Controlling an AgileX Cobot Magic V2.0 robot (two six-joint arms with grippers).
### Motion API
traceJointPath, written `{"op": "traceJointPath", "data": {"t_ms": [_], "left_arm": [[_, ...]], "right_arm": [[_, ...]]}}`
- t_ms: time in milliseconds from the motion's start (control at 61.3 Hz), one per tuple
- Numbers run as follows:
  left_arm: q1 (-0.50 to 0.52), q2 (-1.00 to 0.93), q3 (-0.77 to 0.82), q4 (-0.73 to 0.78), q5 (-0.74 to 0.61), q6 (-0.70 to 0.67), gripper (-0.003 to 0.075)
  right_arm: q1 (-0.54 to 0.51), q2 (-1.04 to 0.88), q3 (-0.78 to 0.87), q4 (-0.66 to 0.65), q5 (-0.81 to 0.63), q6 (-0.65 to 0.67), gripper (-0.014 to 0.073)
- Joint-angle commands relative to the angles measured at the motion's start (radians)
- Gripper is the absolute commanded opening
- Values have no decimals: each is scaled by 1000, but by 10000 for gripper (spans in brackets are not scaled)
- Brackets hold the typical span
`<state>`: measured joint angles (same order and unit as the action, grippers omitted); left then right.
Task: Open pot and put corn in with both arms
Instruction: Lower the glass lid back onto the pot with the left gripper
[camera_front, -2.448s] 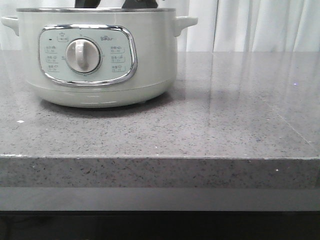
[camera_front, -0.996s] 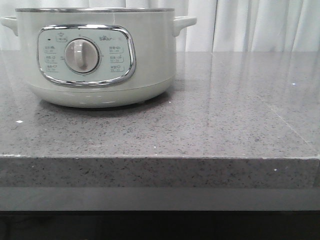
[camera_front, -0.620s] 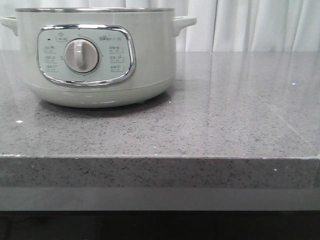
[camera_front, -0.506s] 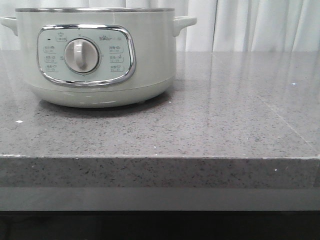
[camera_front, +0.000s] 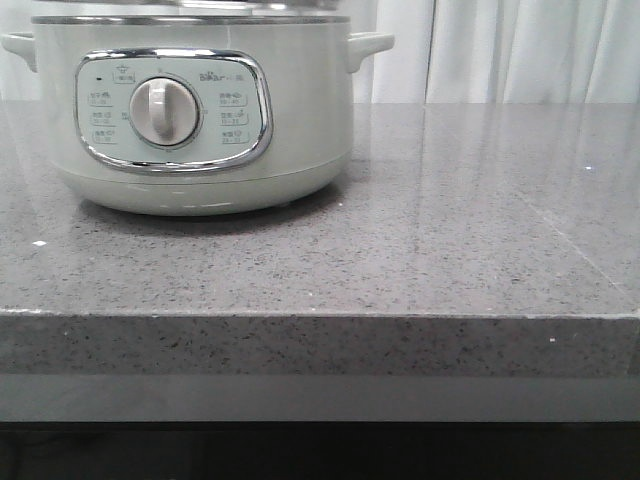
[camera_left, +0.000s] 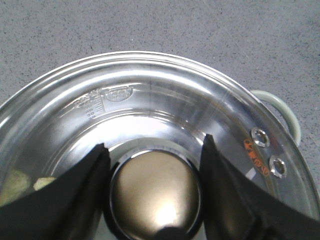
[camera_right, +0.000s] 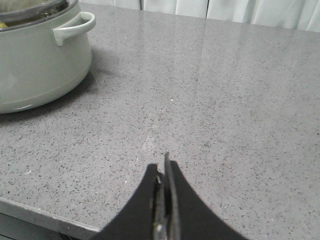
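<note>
Pot (camera_front: 200, 120) fills the upper left of the front view, standing on the grey speckled counter (camera_front: 420, 240) with its chrome-framed control panel (camera_front: 172, 110) and round dial (camera_front: 165, 111) turned to the camera. From this side only a thin line of the steel-rimmed lid (camera_front: 190, 12) is seen above the body, and no arm is visible.

The left wrist view shows what the front view cannot: the lid (camera_left: 150, 110) from above, glass inside a steel rim, with a round metal knob (camera_left: 156, 192) in the middle. The left gripper (camera_left: 155, 192) has one dark finger on each side of this knob, close against it, so it seems closed on the knob, although the real contact is not clear. Through the glass, at the edge, there is a small yellow piece (camera_left: 20, 182), probably the corn, lying inside the pot and off to one side of the gripper.

The right wrist view shows the pot (camera_right: 35, 60) from the side, with one side handle (camera_right: 75, 25), and a little yellow under the lid at the picture's edge. The right gripper (camera_right: 164, 165) hangs over the bare counter (camera_right: 225, 100), well apart from the pot; its fingers are pressed together and hold nothing.

The counter is polished and reflects light. Behind it hang white curtains (camera_front: 520, 50).
</note>
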<state>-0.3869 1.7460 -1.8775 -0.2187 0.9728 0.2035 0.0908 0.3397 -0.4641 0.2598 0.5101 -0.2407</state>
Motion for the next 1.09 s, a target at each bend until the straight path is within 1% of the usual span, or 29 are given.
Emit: {"op": "traceJointPath", "data": {"t_ms": [0,490,767,832,898,947,1012,1077], "left_arm": [[-8,-49,-48,-30,-124,3,179],[-8,-27,-48,-29,-119,3,179],[-8,-27,-48,-29,-70,3,186],[-8,-27,-48,-29,-70,3,222],[-8,-27,-48,-29,-71,3,300],[-8,-27,-48,-29,-77,3,385],[-8,-29,-52,-29,-80,3,468],[-8,-29,-67,-29,-81,3,510]], "right_arm": [[-8,6,-25,12,-81,-7,-68],[-8,6,-25,12,-82,-7,-68],[-8,6,-25,12,-87,-7,-68],[-8,6,-25,12,-87,-7,-68],[-8,6,-25,12,-87,-7,-68],[-8,6,-25,12,-87,-7,-68],[-8,6,-25,12,-87,-7,-68],[-8,6,-25,12,-87,-7,-68]]}}
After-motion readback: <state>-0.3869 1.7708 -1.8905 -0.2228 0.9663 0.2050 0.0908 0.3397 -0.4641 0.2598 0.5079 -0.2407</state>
